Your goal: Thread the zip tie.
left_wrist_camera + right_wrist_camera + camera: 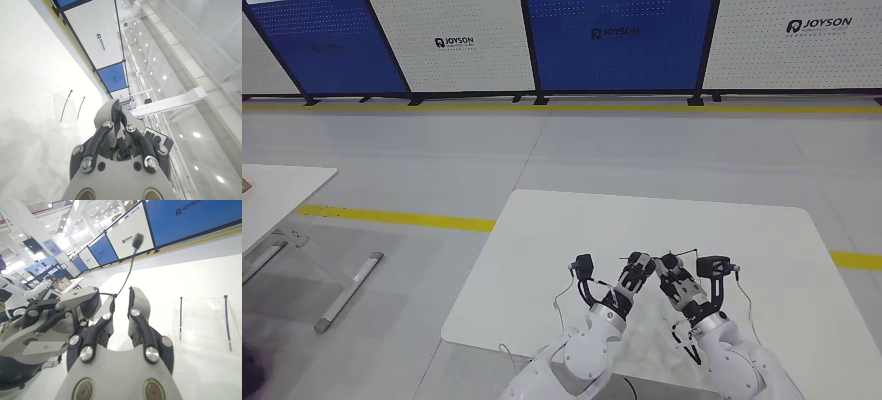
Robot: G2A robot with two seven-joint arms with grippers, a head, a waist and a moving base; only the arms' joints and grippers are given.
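My left gripper [640, 265] and right gripper [672, 265] hover side by side, almost touching, over the near middle of the white table [542, 250]. In the left wrist view the left gripper [117, 111] is shut on the strap of a black zip tie [118, 123]. From the right wrist view, that zip tie [128, 272] leaves the left gripper [90, 302] and ends in a small head by the tip of one finger of my right gripper [122, 296]; a second zip tie, threaded into that head, rises to its own blocky head in the air. The right gripper's jaws stand apart, open.
A clear tray [204, 313] lies on the table beyond the grippers with two more black zip ties [181, 315] [227, 321] on it; this tray [56, 102] also appears in the left wrist view. Another table [282, 190] stands far left.
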